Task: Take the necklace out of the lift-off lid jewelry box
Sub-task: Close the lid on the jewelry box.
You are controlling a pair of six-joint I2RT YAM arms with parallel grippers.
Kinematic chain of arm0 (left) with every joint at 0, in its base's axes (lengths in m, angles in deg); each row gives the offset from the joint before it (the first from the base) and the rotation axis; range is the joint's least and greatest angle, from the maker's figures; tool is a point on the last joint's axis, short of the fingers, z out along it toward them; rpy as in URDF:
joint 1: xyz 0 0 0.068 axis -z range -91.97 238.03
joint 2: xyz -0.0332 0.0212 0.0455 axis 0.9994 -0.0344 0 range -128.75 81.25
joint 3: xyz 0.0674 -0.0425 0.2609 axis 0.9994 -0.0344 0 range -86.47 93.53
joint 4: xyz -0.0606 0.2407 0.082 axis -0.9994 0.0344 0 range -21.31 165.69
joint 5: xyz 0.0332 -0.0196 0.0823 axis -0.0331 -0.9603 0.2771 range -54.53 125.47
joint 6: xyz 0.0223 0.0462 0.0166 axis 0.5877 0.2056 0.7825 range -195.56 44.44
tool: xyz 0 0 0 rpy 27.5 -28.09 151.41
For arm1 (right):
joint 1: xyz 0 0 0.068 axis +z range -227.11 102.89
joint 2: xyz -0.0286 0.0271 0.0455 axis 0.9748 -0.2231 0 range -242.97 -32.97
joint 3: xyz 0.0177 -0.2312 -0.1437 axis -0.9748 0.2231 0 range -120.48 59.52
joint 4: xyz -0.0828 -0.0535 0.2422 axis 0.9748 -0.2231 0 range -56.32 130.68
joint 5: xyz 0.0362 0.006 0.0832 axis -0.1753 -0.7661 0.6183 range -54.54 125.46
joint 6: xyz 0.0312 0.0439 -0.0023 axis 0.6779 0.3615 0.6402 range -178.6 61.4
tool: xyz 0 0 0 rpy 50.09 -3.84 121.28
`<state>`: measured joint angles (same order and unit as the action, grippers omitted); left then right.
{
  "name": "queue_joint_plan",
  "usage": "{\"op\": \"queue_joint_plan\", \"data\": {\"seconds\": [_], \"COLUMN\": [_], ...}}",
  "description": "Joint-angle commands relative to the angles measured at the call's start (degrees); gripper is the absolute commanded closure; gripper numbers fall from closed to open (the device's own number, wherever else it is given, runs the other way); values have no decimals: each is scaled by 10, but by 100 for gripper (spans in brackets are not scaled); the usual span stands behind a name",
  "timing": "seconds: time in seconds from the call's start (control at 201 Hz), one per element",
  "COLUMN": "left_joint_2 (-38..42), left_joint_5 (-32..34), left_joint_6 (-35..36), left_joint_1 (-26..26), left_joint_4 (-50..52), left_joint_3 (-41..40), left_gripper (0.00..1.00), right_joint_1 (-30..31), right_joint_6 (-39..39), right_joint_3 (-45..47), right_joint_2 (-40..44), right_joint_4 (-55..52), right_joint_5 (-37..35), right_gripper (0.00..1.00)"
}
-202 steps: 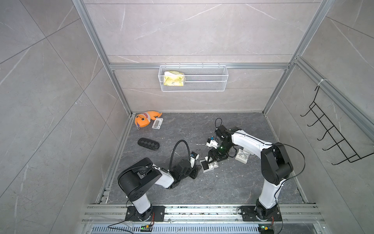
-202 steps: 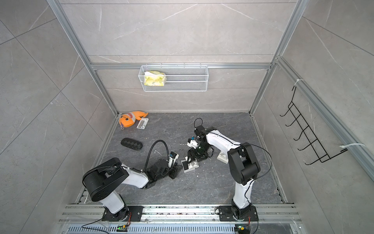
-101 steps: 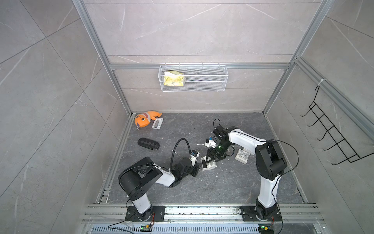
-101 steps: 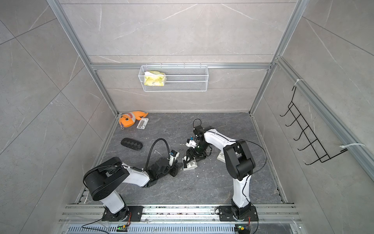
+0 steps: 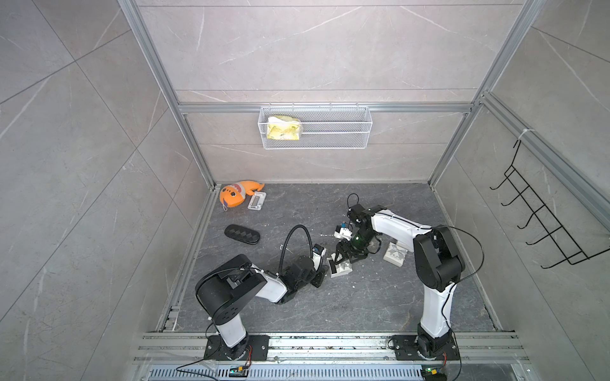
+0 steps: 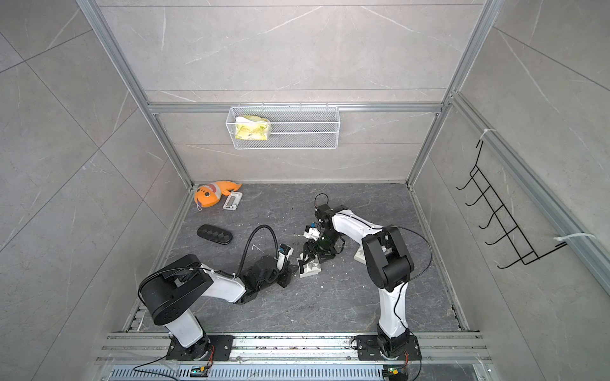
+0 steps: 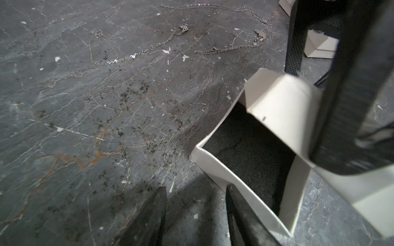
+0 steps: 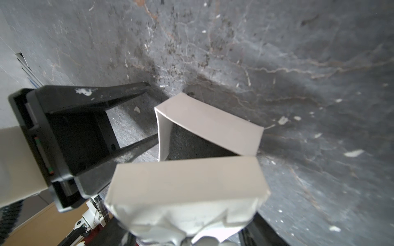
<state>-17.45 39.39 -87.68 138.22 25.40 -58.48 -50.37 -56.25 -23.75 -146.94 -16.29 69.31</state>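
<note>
We see the necklace point(image 7: 132, 56) as a thin silver chain with tiny ring links. It lies loose on the slate floor point(image 7: 85, 127), outside the jewelry box point(image 7: 277, 110) and well apart from it. Another chain point(image 7: 213, 49) lies near it. Both are too small to pick out in the top views.

The box is white card with bare black foam lining. Its lid is off and it sits flat with the mouth up, near floor centre in both top views. The lid point(image 5: 394, 254), white and patterned, is tilted over the box's right part.

The left arm lies low, reaching toward 2 o'clock. The left gripper point(image 7: 195, 187) is at the box's 9 o'clock, jaws released and only floor between them, one fingertip against the box's outer wall.

The right arm stands tall with its elbow high, forearm toward 10 o'clock and wrist bent down. The right gripper point(image 5: 344, 262) is over the box; we cannot tell if it is pinching.
</note>
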Motion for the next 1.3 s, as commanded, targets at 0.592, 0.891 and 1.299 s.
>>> {"op": "queue_joint_plan", "data": {"seconds": [0.592, 0.891, 1.299], "left_joint_2": [-5, -11, -16], "left_joint_5": [-24, -17, -17], "left_joint_6": [-1, -2, -10], "left_joint_1": [1, 1, 1], "left_joint_4": [-33, -28, -21], "left_joint_3": [9, 22, 32], "left_gripper": [51, 51, 51], "right_joint_1": [29, 37, 88], "right_joint_6": [62, 58, 66], "right_joint_3": [25, 39, 56], "right_joint_2": [63, 57, 35], "right_joint_4": [68, 93, 113], "right_joint_5": [-74, -90, -174], "right_gripper": [21, 30, 38]}}
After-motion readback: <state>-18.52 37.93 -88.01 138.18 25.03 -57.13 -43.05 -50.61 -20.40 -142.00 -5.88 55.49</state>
